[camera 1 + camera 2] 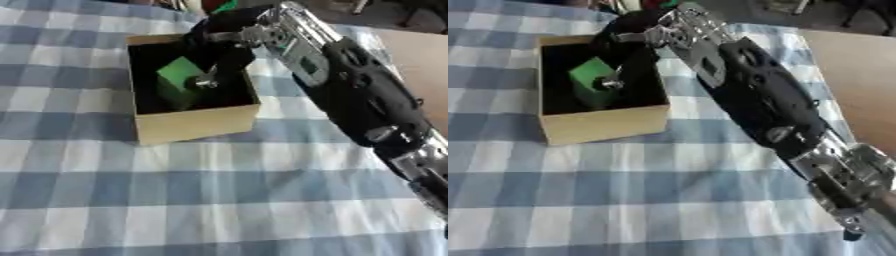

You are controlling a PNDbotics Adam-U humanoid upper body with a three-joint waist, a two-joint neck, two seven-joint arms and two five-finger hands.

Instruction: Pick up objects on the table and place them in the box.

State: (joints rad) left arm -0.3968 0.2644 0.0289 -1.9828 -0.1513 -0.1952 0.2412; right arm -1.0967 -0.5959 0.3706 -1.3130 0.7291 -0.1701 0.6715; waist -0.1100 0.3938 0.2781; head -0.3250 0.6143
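- The right hand [223, 47] reaches down into the cardboard box [197, 122] from the upper right, its fingers [208, 80] curled around a green block [179, 80].
- The block sits tilted inside the box's dark interior, towards its left side.
- The black and silver arm [363, 97] crosses the right of the view.
- The box stands on a blue and white checked tablecloth [175, 200].
- A bare tan surface [859, 80] shows beyond the cloth's right edge.
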